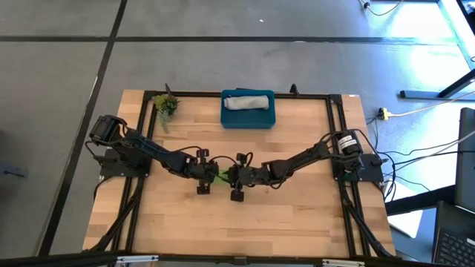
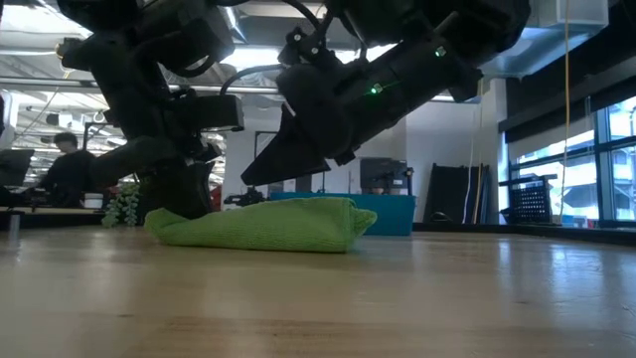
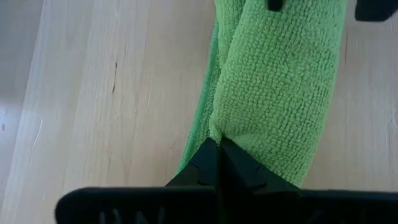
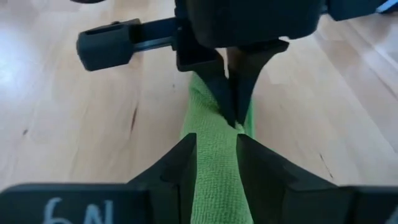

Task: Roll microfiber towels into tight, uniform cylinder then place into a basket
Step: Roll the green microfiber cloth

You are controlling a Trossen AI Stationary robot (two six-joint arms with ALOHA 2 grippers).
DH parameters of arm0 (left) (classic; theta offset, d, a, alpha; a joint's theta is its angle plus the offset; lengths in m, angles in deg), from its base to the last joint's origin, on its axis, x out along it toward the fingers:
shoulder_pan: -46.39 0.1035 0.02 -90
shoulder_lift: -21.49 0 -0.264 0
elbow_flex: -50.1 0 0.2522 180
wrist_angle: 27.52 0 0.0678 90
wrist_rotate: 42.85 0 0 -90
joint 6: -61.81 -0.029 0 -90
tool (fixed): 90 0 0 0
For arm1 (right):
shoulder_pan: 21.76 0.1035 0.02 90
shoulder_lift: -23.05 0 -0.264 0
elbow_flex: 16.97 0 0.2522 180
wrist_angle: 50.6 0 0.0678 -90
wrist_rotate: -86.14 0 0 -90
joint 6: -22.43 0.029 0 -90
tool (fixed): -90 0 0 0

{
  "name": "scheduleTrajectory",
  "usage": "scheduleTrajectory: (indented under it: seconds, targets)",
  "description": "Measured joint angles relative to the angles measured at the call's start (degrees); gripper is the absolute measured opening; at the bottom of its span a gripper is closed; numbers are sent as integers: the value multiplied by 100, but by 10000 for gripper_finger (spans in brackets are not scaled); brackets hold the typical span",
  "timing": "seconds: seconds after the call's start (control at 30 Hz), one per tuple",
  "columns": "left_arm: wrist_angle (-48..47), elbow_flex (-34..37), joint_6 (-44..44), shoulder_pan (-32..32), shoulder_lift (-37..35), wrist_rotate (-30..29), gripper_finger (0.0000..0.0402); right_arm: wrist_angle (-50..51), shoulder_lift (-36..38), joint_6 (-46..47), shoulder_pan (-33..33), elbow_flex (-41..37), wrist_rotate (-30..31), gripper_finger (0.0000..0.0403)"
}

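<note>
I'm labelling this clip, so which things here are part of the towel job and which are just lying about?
Part of the job:
- bright lime green microfibre towel, folded on the table, pinched by the left claw
- light grey rolled towel
- teal-blue rectangular plastic basket holding it

Lying about:
- small green plant sprig

Place: a robotics lab or open workshop floor — not a home.
Bench: a pale wooden table [image 1: 237,215] edged in black metal framing, with two dark robot arms bolted at its sides.
Floor: grey concrete marked with dark lines; loose cables [image 1: 415,159] trail off beside the table.
Room behind: exposed ceiling ducts and strip lights, tall windows [image 2: 596,164], desks with monitors [image 2: 383,174].
People: one person [image 2: 65,169] seated at a distant desk — working at a screen.
</note>
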Motion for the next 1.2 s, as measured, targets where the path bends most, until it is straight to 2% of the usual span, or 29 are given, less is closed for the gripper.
scheduleTrajectory:
  seconds: [0.2,0.33,0.47,0.63,0.83,1.2]
  targets:
    - [0,-2,0,0,0,0,0,-6,-2,75,2,0,-91,120]
    - [0,-2,2,4,0,0,0,-15,-2,129,0,0,-94,151]
    - [0,-2,0,4,0,0,0,-15,-2,127,4,0,6,207]
    - [0,-2,0,4,0,0,0,-12,-2,132,4,0,307,295]
    - [0,-2,2,4,0,-2,0,72,-33,133,2,0,344,388]
    - [33,-2,0,4,-2,-9,0,-29,-425,341,-232,0,253,399]
